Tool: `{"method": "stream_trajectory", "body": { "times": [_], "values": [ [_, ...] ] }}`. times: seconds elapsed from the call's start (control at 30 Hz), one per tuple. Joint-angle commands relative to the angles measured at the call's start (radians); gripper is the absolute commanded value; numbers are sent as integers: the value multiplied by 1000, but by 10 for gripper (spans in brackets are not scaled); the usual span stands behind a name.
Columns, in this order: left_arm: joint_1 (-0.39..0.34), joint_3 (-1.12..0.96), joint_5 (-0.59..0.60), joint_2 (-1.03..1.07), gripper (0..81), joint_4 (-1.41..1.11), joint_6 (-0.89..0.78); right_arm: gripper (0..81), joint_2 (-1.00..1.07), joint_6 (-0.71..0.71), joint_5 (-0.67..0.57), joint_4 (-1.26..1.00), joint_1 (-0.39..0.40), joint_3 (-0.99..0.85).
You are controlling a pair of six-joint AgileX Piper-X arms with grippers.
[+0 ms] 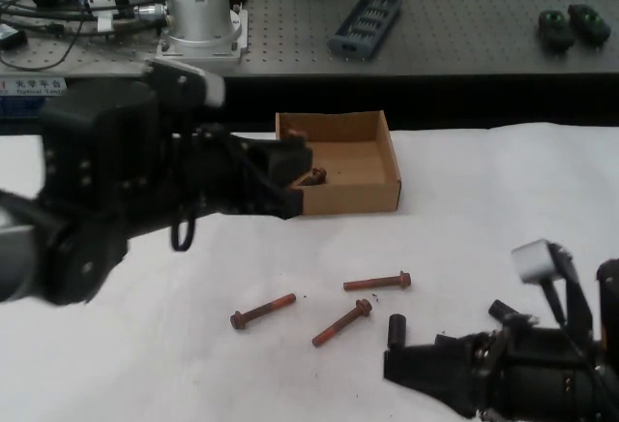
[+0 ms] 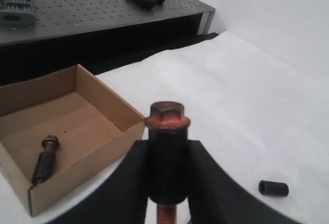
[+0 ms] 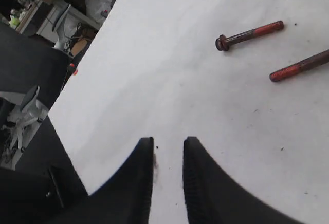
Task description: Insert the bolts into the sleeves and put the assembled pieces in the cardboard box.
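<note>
Now the left jaws are pinching the sleeved bolt (image 2: 167, 157) upright, hovering just beside the cardboard box (image 2: 87, 178).

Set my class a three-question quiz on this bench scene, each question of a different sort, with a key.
1. True or false: the left gripper holds a sleeve with a bolt through it.
2. How many bare bolts lie on the cloth? A two, B three, C five.
3. Fill in: the box holds ___ assembled piece.
Key: 1 true; 2 B; 3 one.
</note>
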Motion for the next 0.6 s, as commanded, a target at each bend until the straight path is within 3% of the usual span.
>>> {"method": "stream_trajectory", "body": {
  "times": [0.0,0.2,0.37,0.57],
  "values": [
    [2,-99,50,94,83,-8,24,167,2,-19,0,-1,29,-5],
    [2,-221,49,190,83,114,144,167,2,-15,45,11,122,-5],
    [2,-337,15,259,83,236,245,167,2,-15,63,16,160,-3],
    [23,-470,0,337,83,276,253,167,2,-15,67,37,188,-3]
  ]
}}
